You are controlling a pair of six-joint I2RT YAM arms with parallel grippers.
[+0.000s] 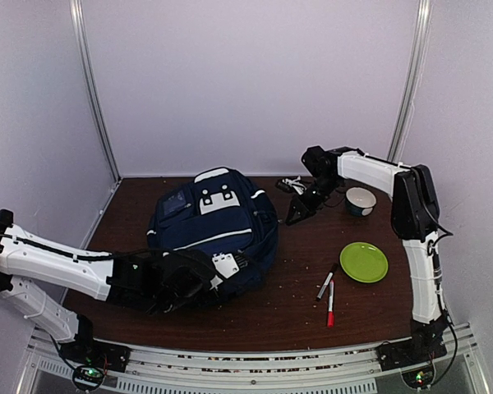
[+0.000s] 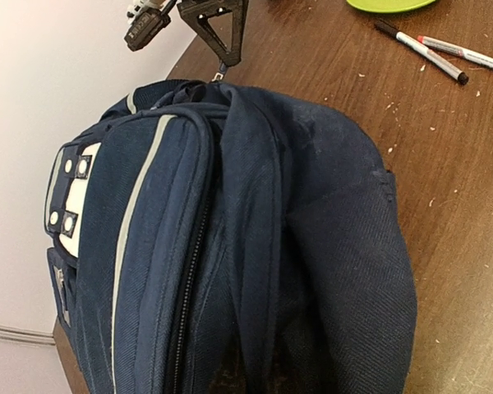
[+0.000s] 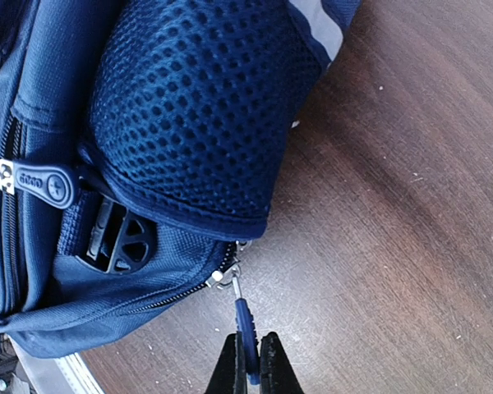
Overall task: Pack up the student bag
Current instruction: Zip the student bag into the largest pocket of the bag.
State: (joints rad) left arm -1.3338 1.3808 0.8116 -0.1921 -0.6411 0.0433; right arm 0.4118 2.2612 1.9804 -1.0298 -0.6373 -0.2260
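Top external view: the student bag (image 1: 209,230) lies flat on the brown counter (image 1: 312,238), left of centre, its white patch towards the back wall and its lower end towards the arm bases. The left end effector (image 1: 209,277) sits against that near end of the bag. Its jaws are closed, but its fingers are hidden, so I cannot tell whether any fabric is caught between them. The left wrist view shows mostly the bag's side, with its folds of navy cloth and a closed zip running along it.

The right end effector (image 1: 300,212) is at the bag's right side, tipped down to the counter. In the right wrist view its fingertips (image 3: 248,361) are pinched together on the blue zipper pull (image 3: 245,324), which hangs from the end of a zip just below a mesh side pocket (image 3: 197,107) and a black buckle (image 3: 119,242).

To the right of the bag, well apart from it, a green plate (image 1: 363,262) lies on the counter. A bowl (image 1: 361,200) stands behind it. A black marker (image 1: 325,286) and a red marker (image 1: 330,304) lie side by side near the plate's left edge.
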